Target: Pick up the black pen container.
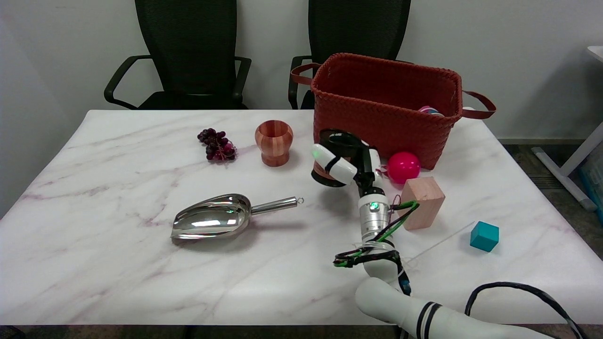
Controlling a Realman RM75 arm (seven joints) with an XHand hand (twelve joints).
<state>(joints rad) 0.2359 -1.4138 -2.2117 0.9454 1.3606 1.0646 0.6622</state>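
Note:
The black pen container (340, 139) is held in the air just in front of the woven basket, its round open rim facing up and slightly left. My right hand (349, 165) is wrapped around its side, with white fingers (332, 165) across the front, and it grips the container. The hand hides most of the container's body; only the rim, some of the brown body and a dark strip at its base (324, 179) show. A shadow lies on the table below it, and the base is clear of the marble.
A red-brown woven basket (377, 117) sits right behind the hand. A pink ball (403, 166), a wooden block (423, 202) and a teal cube (484, 236) lie to the right. A wooden cup (273, 142), grapes (217, 144) and a metal scoop (221, 221) lie left.

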